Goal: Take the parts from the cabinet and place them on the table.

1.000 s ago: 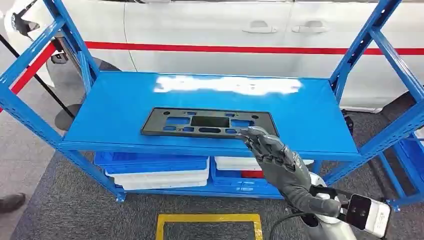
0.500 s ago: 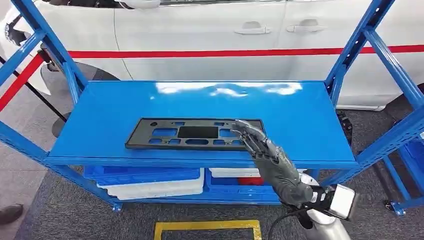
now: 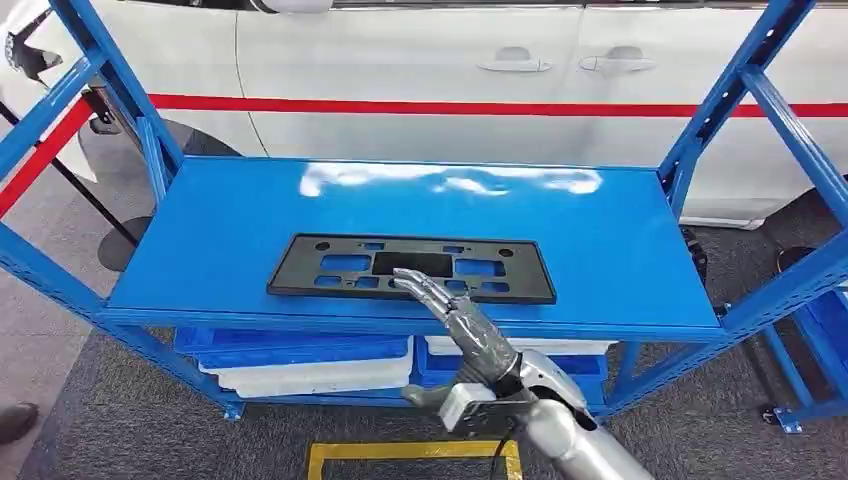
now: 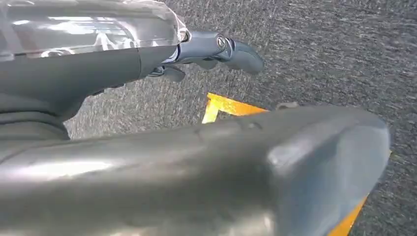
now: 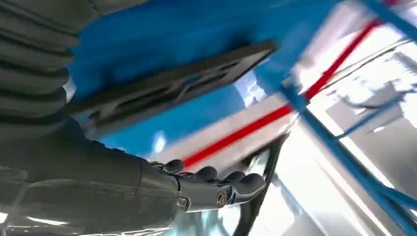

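A flat black plastic part (image 3: 410, 267) with several cut-outs lies on the blue top shelf (image 3: 600, 240) of the cabinet, near its front edge. My right hand (image 3: 462, 322) reaches up from below the shelf front. Its fingers are stretched out over the middle of the part's front edge and hold nothing. In the right wrist view the part (image 5: 172, 83) sits on the blue shelf, apart from the right hand's straight fingers (image 5: 221, 189). My left hand (image 4: 216, 49) hangs over grey carpet with its fingers spread and nothing in them.
A white car (image 3: 450, 60) behind a red barrier belt stands behind the cabinet. Blue slanted uprights (image 3: 720, 100) frame the shelf on both sides. Blue and white bins (image 3: 300, 350) fill the lower shelf. A yellow floor marking (image 3: 410, 450) lies below, and a person's shoe (image 3: 12, 420) is at far left.
My right hand has moved left along the part's front edge, from its right end to its middle, and the wrist has dropped lower. The camera has shifted slightly.
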Controlling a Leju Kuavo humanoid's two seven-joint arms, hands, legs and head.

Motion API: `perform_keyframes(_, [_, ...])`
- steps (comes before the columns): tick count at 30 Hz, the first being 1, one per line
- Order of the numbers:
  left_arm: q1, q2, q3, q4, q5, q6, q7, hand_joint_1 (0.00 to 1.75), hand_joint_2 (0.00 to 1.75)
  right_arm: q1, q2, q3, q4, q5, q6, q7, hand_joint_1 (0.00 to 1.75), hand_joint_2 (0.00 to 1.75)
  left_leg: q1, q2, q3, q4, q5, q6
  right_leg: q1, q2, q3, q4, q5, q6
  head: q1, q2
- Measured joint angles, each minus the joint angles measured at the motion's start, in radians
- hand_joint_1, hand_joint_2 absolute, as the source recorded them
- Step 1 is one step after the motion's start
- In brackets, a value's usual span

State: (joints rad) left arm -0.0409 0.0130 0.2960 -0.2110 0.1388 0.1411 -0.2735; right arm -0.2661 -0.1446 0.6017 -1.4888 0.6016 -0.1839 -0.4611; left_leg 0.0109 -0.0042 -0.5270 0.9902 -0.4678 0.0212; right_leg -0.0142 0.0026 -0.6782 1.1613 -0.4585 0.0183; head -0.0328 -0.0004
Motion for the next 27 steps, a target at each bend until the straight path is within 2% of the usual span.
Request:
perform_keyframes(1, [0.000, -0.003, 0.000, 0.000, -0.005, 0.000, -0.004, 0.00, 0.00, -0.018, 0.005, 0.021, 0.044, 0.094, -0.087, 0.019, 0.00, 1.75, 0.000, -0.001, 0.004, 0.003, -0.005, -0.005, 0.000, -0.001, 0.050, -0.100, 0.044, -0.004, 0.000, 0.000])
perform_keyframes(2, [0.001, -0.005, 0.000, 0.000, -0.011, 0.000, -0.006, 0.00, 0.00, -0.032, 0.014, 0.041, 0.087, 0.178, -0.161, 0.045, 0.00, 1.75, -0.002, -0.001, 0.000, 0.004, -0.009, -0.011, 0.002, -0.002, 0.070, -0.132, 0.028, -0.011, 0.000, 0.000])
perform_keyframes(3, [-0.002, -0.005, 0.000, 0.000, -0.015, 0.000, -0.008, 0.00, 0.00, -0.049, 0.026, 0.059, 0.122, 0.247, -0.218, 0.067, 0.00, 1.75, -0.007, -0.001, -0.003, 0.012, -0.012, -0.018, 0.004, -0.001, 0.066, -0.143, 0.032, -0.014, 0.000, 0.000])
perform_keyframes(4, [-0.002, -0.006, 0.000, 0.000, -0.020, 0.000, -0.010, 0.00, 0.00, -0.067, 0.042, 0.083, 0.168, 0.319, -0.275, 0.092, 0.00, 1.75, -0.004, 0.001, -0.003, 0.008, -0.012, -0.023, 0.007, 0.002, 0.063, -0.140, 0.030, -0.019, 0.000, 0.000])
perform_keyframes(6, [-0.003, -0.007, 0.001, 0.000, -0.029, 0.000, -0.010, 0.00, 0.00, -0.104, 0.073, 0.118, 0.238, 0.432, -0.347, 0.147, 0.00, 1.75, -0.003, 0.002, 0.003, 0.002, -0.015, -0.036, 0.010, 0.005, 0.065, -0.142, 0.028, -0.032, 0.000, 0.000])
perform_keyframes(7, [-0.004, -0.008, 0.001, 0.000, -0.033, 0.000, -0.010, 0.00, 0.00, -0.121, 0.088, 0.130, 0.260, 0.473, -0.364, 0.169, 0.00, 1.75, -0.001, 0.002, 0.002, 0.007, -0.023, -0.042, 0.003, 0.004, 0.071, -0.150, 0.030, -0.038, 0.000, 0.000])
perform_keyframes(8, [-0.004, -0.011, 0.001, 0.000, -0.034, 0.000, -0.010, 0.00, 0.00, -0.141, 0.105, 0.144, 0.290, 0.517, -0.380, 0.195, 0.00, 1.75, 0.001, 0.002, -0.005, 0.033, -0.039, -0.046, 0.003, 0.003, 0.075, -0.151, 0.028, -0.044, 0.000, 0.000])
perform_keyframes(14, [-0.004, -0.011, 0.002, 0.000, -0.034, 0.000, -0.010, 0.00, 0.00, -0.145, 0.111, 0.148, 0.298, 0.526, -0.384, 0.201, 0.00, 1.75, 0.001, 0.002, -0.009, 0.041, -0.044, -0.047, 0.003, 0.003, 0.075, -0.151, 0.028, -0.046, 0.000, 0.000])
perform_keyframes(15, [-0.005, -0.011, 0.002, 0.000, -0.037, 0.001, -0.010, 0.00, 0.00, -0.165, 0.128, 0.160, 0.326, 0.549, -0.392, 0.213, 0.00, 1.75, 0.002, 0.002, -0.046, 0.114, -0.081, -0.051, 0.003, 0.003, 0.076, -0.151, 0.026, -0.050, 0.000, 0.000])
perform_keyframes(16, [-0.004, -0.011, 0.003, 0.000, -0.037, 0.003, -0.010, 0.00, 0.00, -0.186, 0.150, 0.177, 0.368, 0.571, -0.400, 0.228, 0.00, 1.75, 0.002, 0.002, -0.112, 0.236, -0.132, -0.057, 0.006, 0.002, 0.076, -0.151, 0.024, -0.054, 0.000, 0.000])
perform_keyframes(17, [0.000, -0.011, 0.003, 0.000, -0.043, 0.004, -0.011, 0.00, 0.00, -0.201, 0.174, 0.194, 0.414, 0.592, -0.416, 0.238, 0.00, 1.75, 0.002, 0.002, -0.172, 0.332, -0.145, -0.059, 0.009, 0.003, 0.078, -0.151, 0.022, -0.056, 0.000, 0.000])
perform_keyframes(18, [0.001, -0.012, 0.003, 0.000, -0.046, 0.005, -0.012, 0.00, 0.00, -0.226, 0.208, 0.217, 0.469, 0.607, -0.424, 0.244, 0.00, 1.75, 0.001, 0.002, -0.124, 0.196, -0.039, -0.050, 0.012, 0.005, 0.086, -0.149, 0.017, -0.056, 0.000, 0.000])
perform_keyframes(19, [0.000, -0.010, 0.005, 0.000, -0.049, 0.005, -0.013, 0.00, 0.00, -0.252, 0.236, 0.233, 0.507, 0.607, -0.427, 0.249, 0.00, 1.75, -0.004, 0.001, -0.046, 0.023, 0.024, -0.033, 0.016, 0.006, 0.094, -0.149, 0.011, -0.050, 0.000, 0.000])
perform_keyframes(20, [-0.002, -0.011, 0.005, 0.000, -0.052, 0.005, -0.014, 0.00, 0.00, -0.266, 0.250, 0.239, 0.529, 0.607, -0.428, 0.258, 0.00, 1.75, -0.009, 0.001, -0.046, 0.014, 0.025, -0.028, 0.019, 0.006, 0.088, -0.147, 0.012, -0.041, 0.000, 0.000])
perform_keyframes(22, [0.001, -0.011, 0.005, 0.000, -0.055, 0.005, -0.014, 0.00, 0.00, -0.275, 0.264, 0.247, 0.553, 0.608, -0.430, 0.265, 0.00, 1.75, -0.011, -0.001, -0.048, 0.014, 0.025, -0.022, 0.017, 0.005, 0.090, -0.152, 0.013, -0.032, 0.000, 0.000])
perform_keyframes(23, [0.001, -0.011, 0.005, 0.000, -0.055, 0.005, -0.014, 0.00, 0.00, -0.283, 0.271, 0.251, 0.564, 0.615, -0.431, 0.274, 0.00, 1.75, 0.001, -0.001, -0.041, 0.000, 0.033, -0.012, 0.023, 0.006, 0.090, -0.149, 0.009, -0.024, 0.000, 0.000])
perform_keyframes(24, [0.001, -0.013, 0.005, 0.000, -0.058, 0.005, -0.013, 0.00, 0.00, -0.290, 0.278, 0.253, 0.578, 0.623, -0.432, 0.284, 0.00, 1.75, 0.000, 0.001, -0.038, -0.005, 0.036, -0.009, 0.019, 0.003, 0.084, -0.131, -0.005, -0.019, 0.000, 0.000])
perform_keyframes(25, [0.000, -0.013, 0.005, 0.000, -0.058, 0.003, -0.013, 0.00, 0.00, -0.295, 0.283, 0.255, 0.587, 0.628, -0.432, 0.292, 0.00, 1.75, 0.001, 0.003, -0.038, -0.005, 0.036, -0.002, 0.018, 0.003, 0.064, -0.088, -0.035, -0.016, 0.000, 0.000])
perform_keyframes(27, [-0.001, -0.013, 0.006, 0.000, -0.061, 0.001, -0.012, 0.00, 0.00, -0.301, 0.294, 0.257, 0.617, 0.643, -0.431, 0.312, 0.00, 1.75, 0.000, 0.002, -0.038, -0.004, 0.035, 0.000, 0.013, 0.003, -0.021, 0.083, -0.115, -0.011, 0.000, 0.000])
